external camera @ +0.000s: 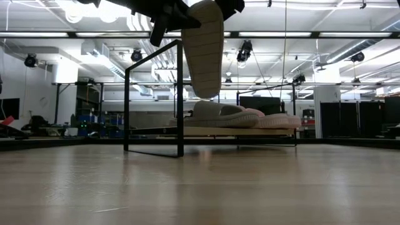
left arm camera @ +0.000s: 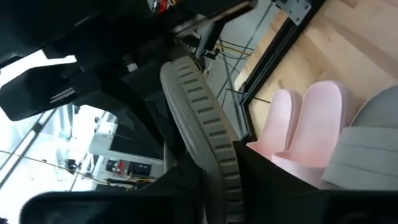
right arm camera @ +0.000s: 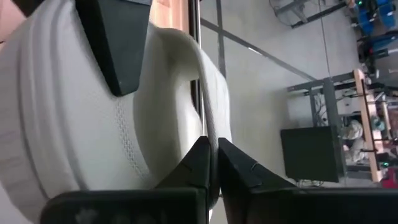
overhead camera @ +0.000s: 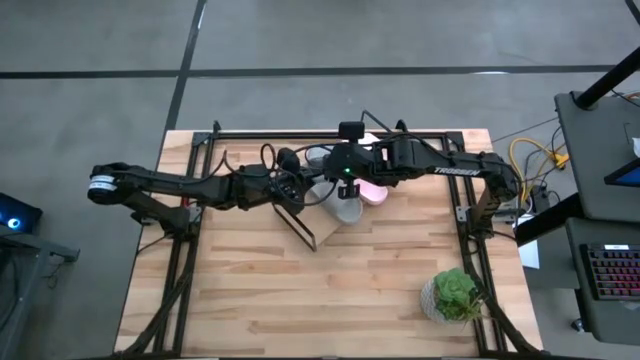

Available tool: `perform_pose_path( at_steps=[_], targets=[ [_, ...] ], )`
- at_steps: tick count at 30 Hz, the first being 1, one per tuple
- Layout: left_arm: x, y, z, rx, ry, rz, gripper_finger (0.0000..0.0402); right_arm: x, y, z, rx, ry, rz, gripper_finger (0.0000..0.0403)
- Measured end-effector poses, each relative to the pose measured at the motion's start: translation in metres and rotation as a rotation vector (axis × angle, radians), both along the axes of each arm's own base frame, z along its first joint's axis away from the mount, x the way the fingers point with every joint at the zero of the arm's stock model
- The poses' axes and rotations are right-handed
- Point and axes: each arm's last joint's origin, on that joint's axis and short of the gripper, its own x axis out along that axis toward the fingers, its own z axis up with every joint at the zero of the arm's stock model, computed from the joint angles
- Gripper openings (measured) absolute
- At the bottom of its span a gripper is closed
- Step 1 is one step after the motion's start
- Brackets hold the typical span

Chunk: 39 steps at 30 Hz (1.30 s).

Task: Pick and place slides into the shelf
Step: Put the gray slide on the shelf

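Dark fingers [right arm camera: 208, 168] of our right gripper [right arm camera: 214, 163] sit closest to the lens, and they pinch the thin edge of a grey slide [right arm camera: 93, 106]. We think we hold it by the edge because the foam is soft and the edge is easy to squeeze.

From table height, this grey slide [external camera: 206, 47] hangs up in the air with its ribbed sole showing, toe pointing down, right above the shelf [external camera: 237, 132]. We think it hangs this way so it can go down into the free spot without bumping the others.

Our left gripper [left arm camera: 205, 180] is there too. Its jaws are closed on the same grey slide, near the ribbed sole [left arm camera: 205, 130]. So both of our grippers hold one slide together. Maybe one is passing it to the other, but we cannot tell which way.

Three slides already rest on the slanted shelf. Two pink slides [left arm camera: 308, 124] lie side by side, and another grey slide [left arm camera: 367, 149] lies just beside them. They lie flat on the board in a neat row.

From above, both of our arms meet over the shelf near the far side of the worktop [overhead camera: 330, 290]. A small green plant [overhead camera: 455, 295] stands well apart, near the right front corner.

The held slide is the last one to place, we think.
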Motion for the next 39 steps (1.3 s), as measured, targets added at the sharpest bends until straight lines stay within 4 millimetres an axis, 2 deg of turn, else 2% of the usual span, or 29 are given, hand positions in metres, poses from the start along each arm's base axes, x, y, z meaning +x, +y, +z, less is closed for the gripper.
perform_pose_path(
  at_steps=[10,18,24,27,29,33,39],
  targets=[
    [-0.027,-0.001,0.013,-0.111,-0.05,-0.002,0.0115,0.0,-0.001,0.001,-0.039,-0.003,0.022,0.0009],
    [-0.07,0.0,0.025,-0.279,-0.103,0.029,0.0166,-0.001,-0.001,0.003,-0.058,-0.004,0.033,0.0008],
    [-0.106,0.0,0.029,-0.339,-0.194,0.006,0.0173,0.007,0.002,0.001,-0.097,-0.061,0.117,0.0008],
    [-0.121,0.0,0.03,-0.352,-0.244,0.0,0.0173,0.01,0.004,0.006,-0.137,-0.114,0.191,0.0008],
    [-0.13,0.0,0.03,-0.366,-0.273,-0.005,0.0173,0.008,0.006,0.012,-0.103,-0.155,0.255,0.0008],
    [-0.141,0.0,0.026,-0.395,-0.303,-0.008,0.0173,0.006,0.009,0.011,-0.047,-0.177,0.34,0.0008],
    [-0.151,0.0,0.022,-0.397,-0.328,-0.012,0.0173,0.003,0.012,-0.003,-0.102,-0.232,0.422,0.0008]
  ],
)
